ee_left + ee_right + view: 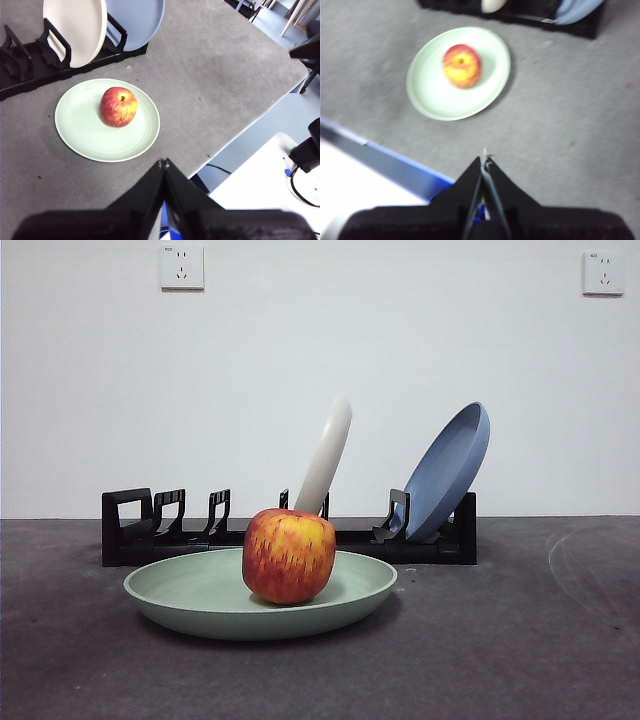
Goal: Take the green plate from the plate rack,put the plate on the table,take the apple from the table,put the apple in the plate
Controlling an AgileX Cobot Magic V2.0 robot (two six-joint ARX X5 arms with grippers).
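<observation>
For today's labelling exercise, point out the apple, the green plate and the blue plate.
apple (288, 555): front view, middle of its red skin.
green plate (190, 592): front view, bare inner surface beside the apple.
blue plate (452, 465): front view, its underside, leaning in the rack.

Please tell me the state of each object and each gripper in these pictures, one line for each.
green plate: flat on the table, before the rack.
apple: upright in the green plate.
white plate: leaning in the plate rack.
blue plate: leaning in the rack.
left gripper: jaws shut, holding nothing.
right gripper: jaws shut, holding nothing.
</observation>
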